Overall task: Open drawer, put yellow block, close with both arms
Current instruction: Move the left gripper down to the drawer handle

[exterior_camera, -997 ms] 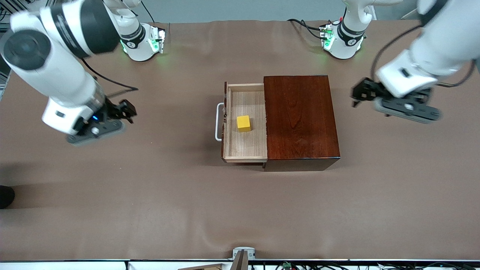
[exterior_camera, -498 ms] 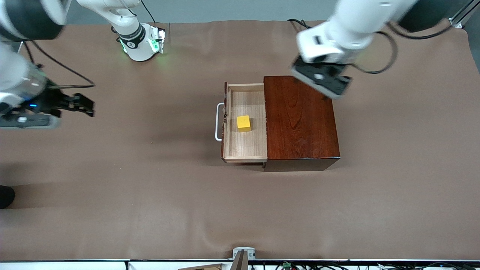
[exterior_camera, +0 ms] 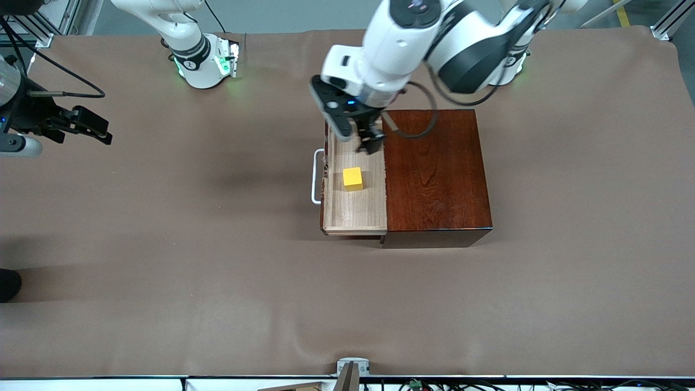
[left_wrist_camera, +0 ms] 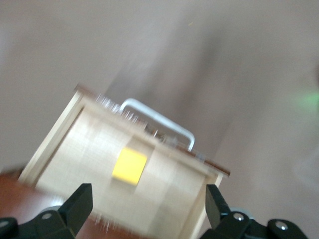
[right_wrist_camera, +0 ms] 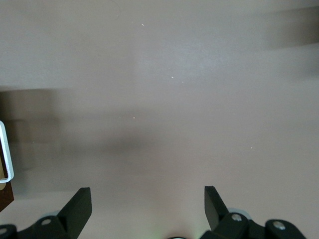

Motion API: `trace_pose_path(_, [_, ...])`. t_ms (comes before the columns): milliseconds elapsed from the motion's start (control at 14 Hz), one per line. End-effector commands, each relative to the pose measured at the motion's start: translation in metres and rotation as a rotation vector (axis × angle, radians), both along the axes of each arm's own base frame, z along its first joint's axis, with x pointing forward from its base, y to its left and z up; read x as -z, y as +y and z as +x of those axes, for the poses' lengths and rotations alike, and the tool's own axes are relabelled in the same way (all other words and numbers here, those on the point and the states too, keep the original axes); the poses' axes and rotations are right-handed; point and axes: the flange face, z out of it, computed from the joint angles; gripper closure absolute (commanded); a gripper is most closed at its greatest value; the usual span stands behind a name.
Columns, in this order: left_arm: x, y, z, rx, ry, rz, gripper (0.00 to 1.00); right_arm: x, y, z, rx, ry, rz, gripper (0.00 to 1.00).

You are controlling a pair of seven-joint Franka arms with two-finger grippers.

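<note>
The drawer (exterior_camera: 355, 212) stands pulled out of the dark mahogany box (exterior_camera: 437, 174), its white handle (exterior_camera: 315, 179) facing the right arm's end of the table. The yellow block (exterior_camera: 352, 178) lies in the pale tray. My left gripper (exterior_camera: 369, 140) hangs open over the tray's end farthest from the front camera, apart from the block. Its wrist view shows the yellow block (left_wrist_camera: 129, 166), the handle (left_wrist_camera: 159, 119) and the left gripper (left_wrist_camera: 147, 206) with nothing between its fingers. My right gripper (exterior_camera: 89, 126) is open and empty over bare table at the right arm's end, as the right gripper (right_wrist_camera: 147, 204) also shows in its own view.
A brown cloth (exterior_camera: 217, 260) covers the table. The two green-lit arm bases (exterior_camera: 206, 62) stand along the edge farthest from the front camera, with cables beside them. A small metal fixture (exterior_camera: 353, 368) sits at the nearest edge. The drawer handle (right_wrist_camera: 5, 154) shows at the right wrist view's border.
The left arm has swung from the left arm's end of the table, past the box's corner, to over the open drawer. The right gripper has drawn farther away from the drawer. Drawer and block have not moved.
</note>
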Motion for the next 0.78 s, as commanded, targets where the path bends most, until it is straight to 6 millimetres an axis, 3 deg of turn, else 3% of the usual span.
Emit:
trace_pose_path(0, [0.020, -0.039, -0.005, 0.176, -0.063, -0.028, 0.00, -0.002, -0.010, -0.005, 0.017, -0.001, 0.005, 0.00])
trace_pose_path(356, [0.095, -0.090, -0.026, 0.423, -0.142, 0.022, 0.00, -0.002, -0.004, -0.007, 0.009, 0.010, 0.005, 0.00])
trace_pose_path(712, [0.157, -0.100, -0.025, 0.465, -0.163, 0.138, 0.00, -0.001, -0.016, -0.005, 0.030, 0.015, 0.011, 0.00])
